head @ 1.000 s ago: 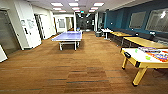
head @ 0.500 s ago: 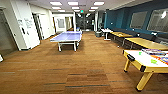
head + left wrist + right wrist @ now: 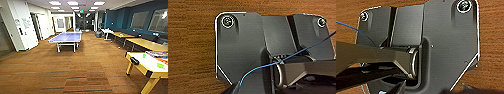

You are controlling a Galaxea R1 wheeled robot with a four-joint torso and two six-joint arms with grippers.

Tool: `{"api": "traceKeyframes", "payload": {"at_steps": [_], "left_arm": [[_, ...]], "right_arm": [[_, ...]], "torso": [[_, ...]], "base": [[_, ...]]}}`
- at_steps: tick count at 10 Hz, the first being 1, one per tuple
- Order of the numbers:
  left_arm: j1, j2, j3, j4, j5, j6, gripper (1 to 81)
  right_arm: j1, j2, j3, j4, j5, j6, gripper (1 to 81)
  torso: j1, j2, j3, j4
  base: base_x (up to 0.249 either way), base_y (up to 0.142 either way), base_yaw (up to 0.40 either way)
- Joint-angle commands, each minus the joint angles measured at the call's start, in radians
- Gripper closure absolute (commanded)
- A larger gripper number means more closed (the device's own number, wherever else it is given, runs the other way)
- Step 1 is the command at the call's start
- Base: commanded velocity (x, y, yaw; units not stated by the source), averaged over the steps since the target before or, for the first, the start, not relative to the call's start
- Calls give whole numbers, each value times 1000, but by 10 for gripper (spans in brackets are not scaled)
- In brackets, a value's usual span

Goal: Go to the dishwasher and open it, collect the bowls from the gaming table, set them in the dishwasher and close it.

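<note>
The wooden floor (image 3: pixel 190 50) is passing beneath both wrists, the robot's own dark plates hanging over it. Whether the left hand or the right hand is open or shut, or carrying anything, I cannot tell.

The whole head view is shifting compared with a second ago, so the robot is driving, not the furniture moving. The gaming table (image 3: pixel 150 63), white-topped on yellow legs, is sitting near on the right, and it is looming larger and lower than it was. I judge that the robot is driving past it to open the dishwasher first.

Two small green patches are resting on its top, well apart. They are most likely the bowls (image 3: pixel 160 65), one nearer the right edge and the other (image 3: pixel 144 55) farther left. Their shapes are blurring too much to tell which is the brighter one. Colourful board games (image 3: pixel 157 53) are lying at the far side of the table, and the frame is cutting off its right end.

Farther off, left of centre, a blue table-tennis table (image 3: pixel 66 37) is standing in the open floor. Yellow-topped tables (image 3: pixel 147 44) are lining the dark blue wall (image 3: pixel 120 20) on the far right. The corridor beyond is lying dim under the ceiling lights. From here I cannot tell whether the dishwasher is already open.
</note>
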State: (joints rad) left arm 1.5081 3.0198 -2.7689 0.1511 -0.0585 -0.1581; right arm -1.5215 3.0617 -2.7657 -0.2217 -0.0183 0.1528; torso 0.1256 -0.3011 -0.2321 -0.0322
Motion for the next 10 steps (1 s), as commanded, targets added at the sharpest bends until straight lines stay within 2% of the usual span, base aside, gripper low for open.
{"api": "traceKeyframes", "payload": {"at_steps": [1, 5, 8, 10], "left_arm": [[-44, -4, -3, -4, 51, 2, 10], [-45, -2, -3, -4, 51, 3, 10], [-44, -2, -3, -4, 52, 3, 10], [-45, -2, -3, -2, 52, 3, 10]], "right_arm": [[43, 5, 3, -5, -54, -7, 10], [45, 5, 3, -2, -54, -6, 10], [45, 4, 3, -1, -54, -6, 10], [45, 4, 3, -1, -54, -6, 10]], "torso": [[0, 0, 0, 0], [1, 0, 0, 0], [1, 1, 0, 0], [2, 1, 0, 0]], "base": [[275, 0, 0], [234, 0, 0], [123, 0, 0], [0, 0, 0]]}}
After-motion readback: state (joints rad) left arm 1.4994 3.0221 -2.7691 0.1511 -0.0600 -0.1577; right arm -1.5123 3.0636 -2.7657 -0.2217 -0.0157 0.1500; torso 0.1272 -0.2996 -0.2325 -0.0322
